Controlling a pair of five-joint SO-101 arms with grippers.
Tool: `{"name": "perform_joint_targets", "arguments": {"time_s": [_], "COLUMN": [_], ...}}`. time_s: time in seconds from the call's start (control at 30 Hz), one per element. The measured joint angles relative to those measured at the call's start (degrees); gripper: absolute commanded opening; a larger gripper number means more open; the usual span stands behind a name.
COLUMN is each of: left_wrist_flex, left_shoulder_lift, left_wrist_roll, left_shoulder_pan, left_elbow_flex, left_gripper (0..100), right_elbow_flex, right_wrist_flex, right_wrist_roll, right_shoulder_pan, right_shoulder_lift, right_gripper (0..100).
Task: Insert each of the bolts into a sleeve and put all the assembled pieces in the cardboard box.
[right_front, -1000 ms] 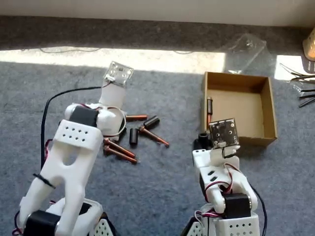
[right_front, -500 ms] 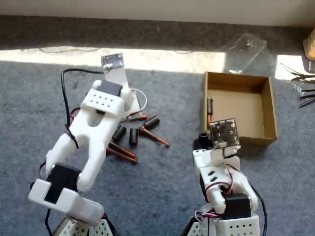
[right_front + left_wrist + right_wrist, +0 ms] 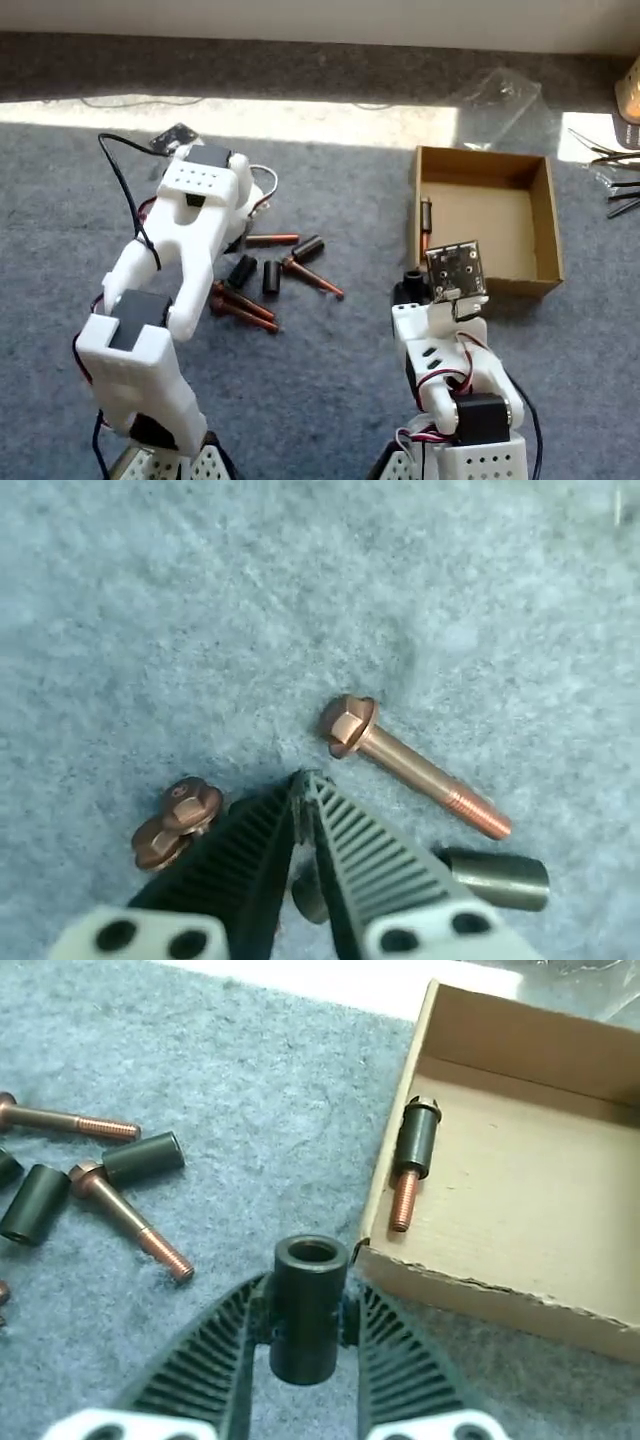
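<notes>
My left tool (image 3: 304, 782) is pinched narrow and empty, tips just beside the head of the copper flanged bolt (image 3: 415, 770). Its shank runs away from the tips, left of centre in the high view. My right tool (image 3: 305, 1310) holds a black cylindrical sleeve (image 3: 310, 1280).

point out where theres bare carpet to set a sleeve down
Bare carpet lies between the loose bolts and the cardboard box; the box floor beside the assembled piece is free. Crowded where bolts and sleeves cluster.

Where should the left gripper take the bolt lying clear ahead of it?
Mid-shank of the bolt, from above, jaws across it. It lies flat on the carpet with the smooth shank free on both sides, and the flanged head is wider.
</notes>
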State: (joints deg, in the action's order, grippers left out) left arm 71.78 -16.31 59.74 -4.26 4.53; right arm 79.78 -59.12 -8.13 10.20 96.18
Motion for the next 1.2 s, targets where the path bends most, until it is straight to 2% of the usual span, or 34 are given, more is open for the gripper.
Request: {"name": "perform_joint_targets", "arguments": {"time_s": [0.2, 0.33, 0.6, 1.07, 1.2], "left_wrist_flex": [-0.5, -0.7, -5.0, -7.2, -7.2], "left_shoulder_lift": [-0.4, -0.4, -0.4, -0.4, -0.7], "left_wrist_roll": [0.6, 4.4, 5.2, 9.0, 14.1], "left_shoulder_pan": [-0.1, -0.5, -0.5, -2.5, -3.1], "left_elbow_flex": [-1.6, -1.6, -1.6, 0.4, 1.7], "left_gripper": [15, 15, 15, 15, 15], "right_elbow_flex": [0.0, 0.0, 0.0, 0.0, 0.0], "right_wrist_flex": [0.0, 0.0, 0.0, 0.0, 0.0], "right_wrist_roll": [0.0, 0.0, 0.0, 0.0, 0.0], "right_shoulder_pan": [0.0, 0.0, 0.0, 0.0, 0.0], "right_shoulder_lift": [0.0, 0.0, 0.0, 0.0, 0.0], "right_gripper": [0.5, 0.5, 0.5, 0.5, 0.5]}}
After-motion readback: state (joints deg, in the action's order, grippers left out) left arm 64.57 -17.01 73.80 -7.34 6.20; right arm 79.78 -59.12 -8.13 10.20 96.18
